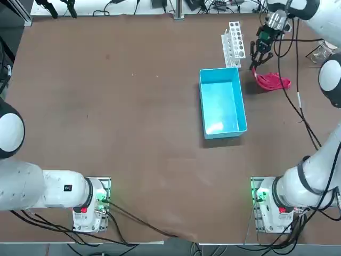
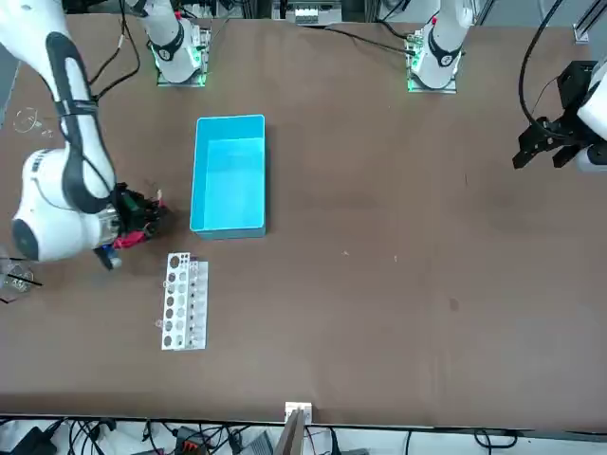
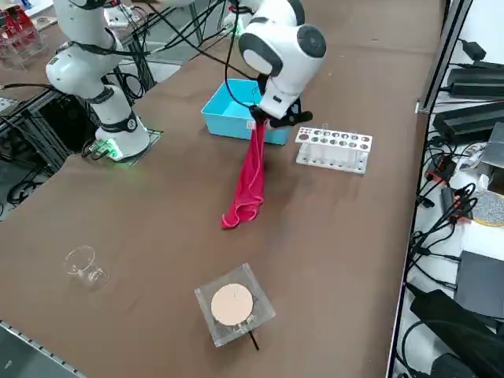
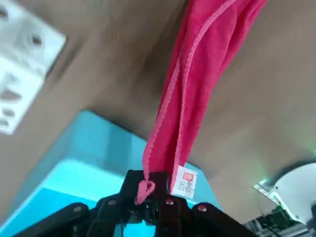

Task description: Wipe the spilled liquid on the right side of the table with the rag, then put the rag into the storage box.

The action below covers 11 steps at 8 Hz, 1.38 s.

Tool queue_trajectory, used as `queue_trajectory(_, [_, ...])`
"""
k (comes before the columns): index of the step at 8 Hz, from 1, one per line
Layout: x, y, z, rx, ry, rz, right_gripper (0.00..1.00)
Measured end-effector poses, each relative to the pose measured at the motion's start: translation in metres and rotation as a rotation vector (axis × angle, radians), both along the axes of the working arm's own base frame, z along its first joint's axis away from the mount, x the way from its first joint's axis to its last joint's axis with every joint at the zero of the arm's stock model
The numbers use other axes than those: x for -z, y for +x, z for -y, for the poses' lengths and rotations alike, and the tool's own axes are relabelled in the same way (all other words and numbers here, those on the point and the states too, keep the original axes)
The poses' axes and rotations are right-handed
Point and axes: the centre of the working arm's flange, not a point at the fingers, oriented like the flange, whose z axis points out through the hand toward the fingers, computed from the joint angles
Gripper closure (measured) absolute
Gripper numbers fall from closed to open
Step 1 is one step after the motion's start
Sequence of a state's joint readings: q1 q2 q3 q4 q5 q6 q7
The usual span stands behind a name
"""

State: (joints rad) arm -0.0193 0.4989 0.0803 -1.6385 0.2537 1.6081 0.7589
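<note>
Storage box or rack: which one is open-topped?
The blue storage box; the white rack has only small round holes. The right gripper, shut on the rag, is right of the rack.

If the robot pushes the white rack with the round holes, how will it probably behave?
The white rack will probably slide rather than roll, since its sides are flat and straight. It may be light for its size, as many holes open its top. It looks stiff, because its edges keep straight lines.
</note>
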Motion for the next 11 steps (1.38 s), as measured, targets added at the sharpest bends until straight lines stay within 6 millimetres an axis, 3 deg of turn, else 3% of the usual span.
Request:
queue_trajectory(3, [-0.012,-0.014,-0.049,-0.07,0.064,-0.053,0.98])
queue_trajectory(5, [-0.036,-0.024,-0.057,-0.074,0.113,-0.086,0.98])
queue_trajectory(7, [-0.048,-0.025,-0.051,-0.069,0.117,-0.085,0.98])
queue_trajectory(8, [-0.048,-0.024,-0.039,-0.054,0.111,-0.083,0.98])
queue_trajectory(9, [-0.046,-0.02,-0.015,-0.048,0.096,-0.072,0.98])
queue_trajectory(11, [-0.038,-0.015,0.062,-0.062,0.061,-0.025,0.98])
